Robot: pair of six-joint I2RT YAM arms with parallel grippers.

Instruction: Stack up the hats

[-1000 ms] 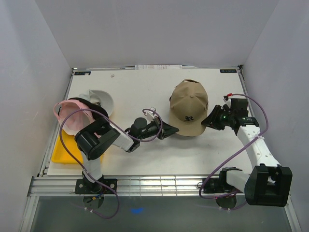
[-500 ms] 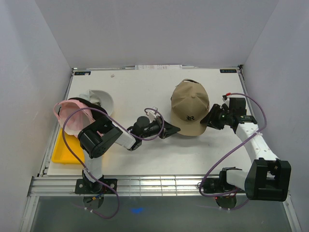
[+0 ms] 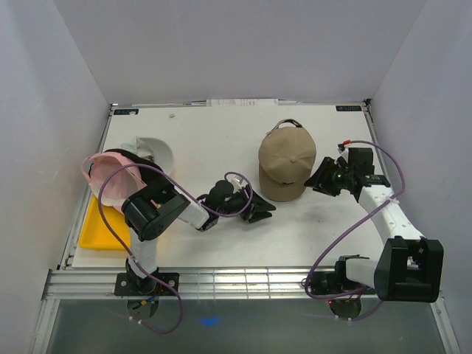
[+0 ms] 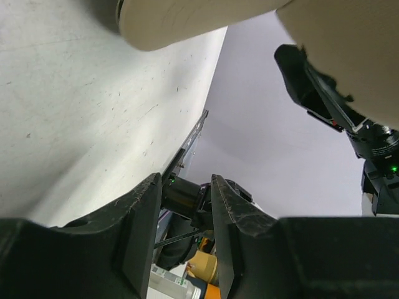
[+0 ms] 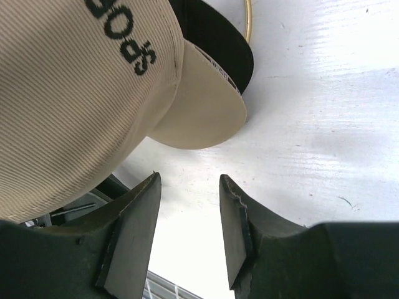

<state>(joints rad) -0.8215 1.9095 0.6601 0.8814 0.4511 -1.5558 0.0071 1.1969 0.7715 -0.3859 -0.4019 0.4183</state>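
Partly done: the tan cap (image 3: pixel 287 158) sits right of centre on the table, stacked over a black cap (image 5: pixel 218 43). The left gripper (image 3: pixel 264 214) hovers near its brim and the right gripper (image 3: pixel 316 183) just beside its right edge, both with jaws apart and empty. The pink cap (image 3: pixel 99 171) and white cap (image 3: pixel 158 151) remain at far left, close together, by a yellow tray (image 3: pixel 96 232); the left arm lies beside them.

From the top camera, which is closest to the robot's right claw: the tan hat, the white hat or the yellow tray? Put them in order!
Starting from the right gripper:
1. tan hat, just beside it, toward the middle.
2. white hat, far over on the left side, toward the back.
3. yellow tray, at the left edge, nearer the front.
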